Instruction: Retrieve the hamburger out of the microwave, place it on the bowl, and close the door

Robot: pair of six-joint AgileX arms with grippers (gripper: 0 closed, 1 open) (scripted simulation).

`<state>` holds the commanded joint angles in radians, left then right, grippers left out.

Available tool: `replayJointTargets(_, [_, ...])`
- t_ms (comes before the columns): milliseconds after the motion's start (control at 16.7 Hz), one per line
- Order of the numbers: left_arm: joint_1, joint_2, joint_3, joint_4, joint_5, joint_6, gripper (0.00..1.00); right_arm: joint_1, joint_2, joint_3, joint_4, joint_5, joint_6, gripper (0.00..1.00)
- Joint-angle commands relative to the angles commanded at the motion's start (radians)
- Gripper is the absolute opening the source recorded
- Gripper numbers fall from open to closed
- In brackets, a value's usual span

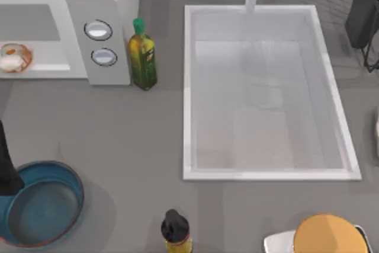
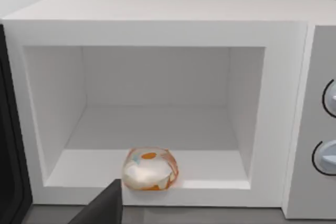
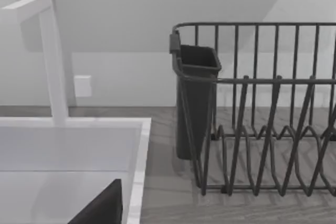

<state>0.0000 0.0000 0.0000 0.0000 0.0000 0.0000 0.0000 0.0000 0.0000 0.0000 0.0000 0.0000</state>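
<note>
The white microwave (image 1: 65, 4) stands at the table's far left with its cavity open. The hamburger (image 1: 13, 57) lies at the front edge of the cavity floor, a pale lump with orange patches. The left wrist view faces straight into the cavity (image 2: 157, 124), with the hamburger (image 2: 149, 169) close ahead. A dark part of my left gripper (image 2: 102, 205) sits just short of the hamburger, apart from it. The door (image 2: 9, 129) stands swung open beside the cavity, its dark inner face showing. My left arm (image 1: 6, 164) reaches in over the far rim of the teal bowl (image 1: 41, 205) at the front left.
A green oil bottle (image 1: 142, 54) stands beside the microwave's knobs (image 1: 100, 42). A white sink (image 1: 266, 93) with a faucet (image 3: 52, 56) fills the middle. A dark bottle (image 1: 176, 232) and an orange disc (image 1: 328, 235) stand at the front. My parked right gripper (image 3: 100, 205) faces the dish rack (image 3: 257, 108).
</note>
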Motion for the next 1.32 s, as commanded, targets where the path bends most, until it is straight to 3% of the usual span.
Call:
replayJointTargets(300, [0.003,0.036,0.012,0.018,0.003,-0.083,1.0,0.0,0.0,0.0,0.0,0.0,0.0,1.0])
replayJointTargets(600, [0.012,0.176,0.059,0.087,0.013,-0.422,1.0,0.0,0.0,0.0,0.0,0.0,0.0,1.0])
replayJointTargets(900, [0.027,0.4,0.136,0.2,0.03,-0.98,1.0,0.0,0.0,0.0,0.0,0.0,0.0,1.0])
replayJointTargets(1320, [0.052,0.811,0.28,0.405,0.061,-2.025,1.0,0.0,0.0,0.0,0.0,0.0,0.0,1.0])
